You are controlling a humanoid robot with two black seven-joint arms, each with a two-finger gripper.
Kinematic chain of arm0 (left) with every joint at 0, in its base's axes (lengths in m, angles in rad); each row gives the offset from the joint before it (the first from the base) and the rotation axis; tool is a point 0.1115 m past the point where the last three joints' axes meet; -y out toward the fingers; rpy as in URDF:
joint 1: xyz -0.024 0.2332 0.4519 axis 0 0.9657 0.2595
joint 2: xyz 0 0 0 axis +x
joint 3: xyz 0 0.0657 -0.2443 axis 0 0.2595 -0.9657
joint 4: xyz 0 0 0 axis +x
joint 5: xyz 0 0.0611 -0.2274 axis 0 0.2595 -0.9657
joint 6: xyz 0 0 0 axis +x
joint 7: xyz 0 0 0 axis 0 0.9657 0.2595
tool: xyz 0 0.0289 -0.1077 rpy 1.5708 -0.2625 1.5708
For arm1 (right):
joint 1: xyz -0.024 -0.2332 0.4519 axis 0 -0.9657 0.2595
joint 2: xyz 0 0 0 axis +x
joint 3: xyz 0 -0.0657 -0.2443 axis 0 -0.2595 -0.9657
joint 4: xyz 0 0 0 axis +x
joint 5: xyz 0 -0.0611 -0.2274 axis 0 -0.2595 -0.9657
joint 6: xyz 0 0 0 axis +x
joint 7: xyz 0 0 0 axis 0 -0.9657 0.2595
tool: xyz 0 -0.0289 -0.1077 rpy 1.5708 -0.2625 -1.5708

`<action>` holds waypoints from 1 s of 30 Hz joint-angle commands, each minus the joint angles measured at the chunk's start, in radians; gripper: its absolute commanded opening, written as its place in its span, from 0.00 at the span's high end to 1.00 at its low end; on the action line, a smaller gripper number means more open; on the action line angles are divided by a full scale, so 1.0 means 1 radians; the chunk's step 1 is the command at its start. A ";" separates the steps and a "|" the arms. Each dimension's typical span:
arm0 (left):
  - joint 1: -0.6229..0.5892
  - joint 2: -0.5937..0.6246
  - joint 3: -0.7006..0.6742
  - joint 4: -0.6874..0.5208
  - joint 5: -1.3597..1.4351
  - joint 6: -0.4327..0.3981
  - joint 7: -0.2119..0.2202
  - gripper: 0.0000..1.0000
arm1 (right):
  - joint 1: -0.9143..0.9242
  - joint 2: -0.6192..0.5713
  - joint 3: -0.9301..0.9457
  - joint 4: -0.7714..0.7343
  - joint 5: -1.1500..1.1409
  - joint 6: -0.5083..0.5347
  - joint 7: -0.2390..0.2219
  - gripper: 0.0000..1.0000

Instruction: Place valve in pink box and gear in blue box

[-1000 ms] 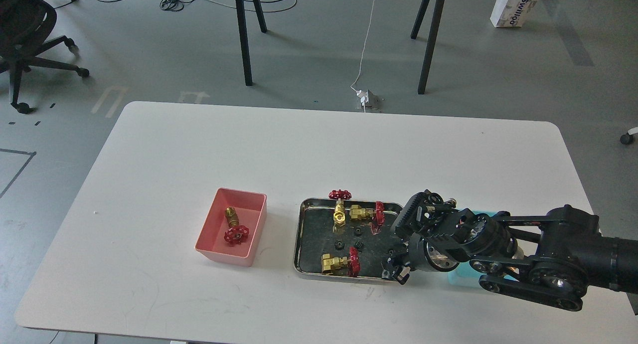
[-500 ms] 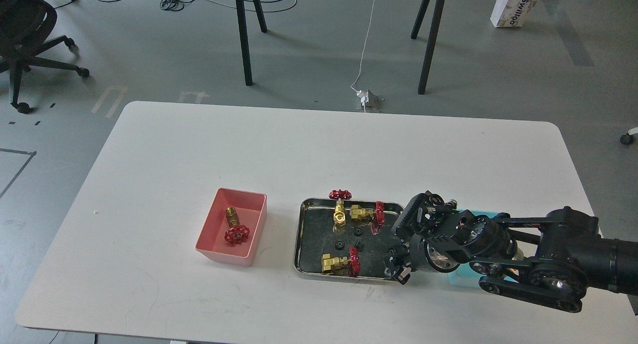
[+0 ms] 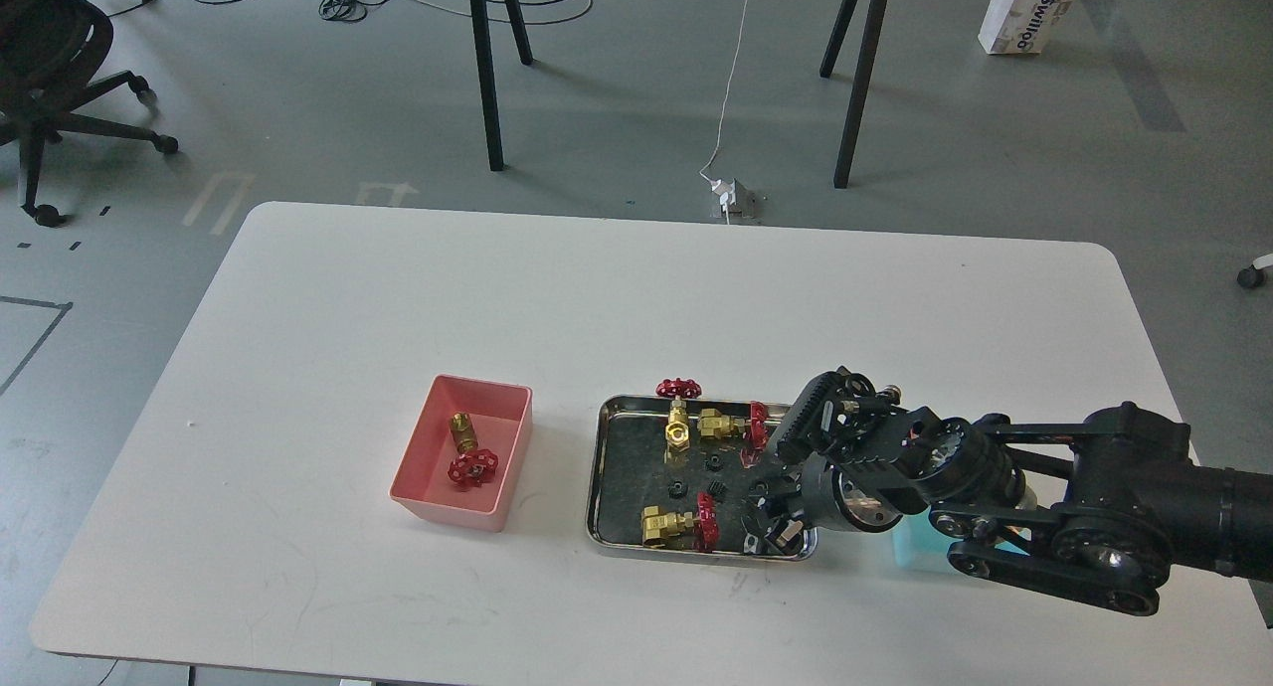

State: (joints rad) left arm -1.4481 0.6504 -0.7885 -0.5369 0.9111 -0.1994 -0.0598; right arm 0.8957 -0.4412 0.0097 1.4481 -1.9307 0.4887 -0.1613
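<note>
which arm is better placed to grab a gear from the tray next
Right. Its gripper already hangs over the steel tray near the loose gears, with the blue box beside it. The left arm is out of view.

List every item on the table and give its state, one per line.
Pink box: upright, holds one valve lying on its side.
Steel tray: flat on the table, holds three valves and small black gears.
Valve at the tray's back rim: on its side, handwheel over the rim.
Valve nearest me: on its side.
Blue box: mostly hidden behind my arm.
Right claw: low over the tray's right end; grip unclear.
</note>
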 commanded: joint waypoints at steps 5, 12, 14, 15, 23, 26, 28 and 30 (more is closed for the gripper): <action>-0.005 -0.003 0.000 0.000 0.000 0.002 0.000 0.03 | 0.000 -0.212 0.113 0.158 0.024 0.000 -0.001 0.88; -0.008 -0.003 0.000 0.000 0.000 0.002 0.000 0.03 | -0.032 -0.499 0.130 0.273 0.100 0.000 0.000 0.88; -0.008 -0.003 0.000 0.000 0.000 0.000 0.000 0.03 | -0.055 -0.545 0.130 0.276 0.116 0.000 0.000 0.88; -0.009 -0.003 0.000 0.000 0.000 0.000 0.000 0.03 | -0.067 -0.556 0.131 0.276 0.117 0.000 0.002 0.88; -0.011 -0.003 0.000 0.000 -0.001 0.000 0.000 0.03 | -0.106 -0.507 0.136 0.209 0.121 0.000 -0.001 0.56; -0.009 -0.005 0.000 -0.003 0.000 0.002 0.000 0.03 | -0.115 -0.478 0.138 0.173 0.125 0.000 -0.006 0.09; -0.006 -0.006 0.000 -0.003 0.000 0.002 0.000 0.03 | -0.115 -0.459 0.160 0.166 0.166 0.000 -0.026 0.03; -0.002 -0.011 0.002 -0.003 0.000 0.003 0.000 0.03 | -0.110 -0.465 0.234 0.166 0.289 0.000 -0.056 0.02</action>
State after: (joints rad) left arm -1.4570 0.6445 -0.7885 -0.5400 0.9108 -0.1986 -0.0600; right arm 0.7821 -0.9097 0.1674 1.6192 -1.7690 0.4887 -0.1826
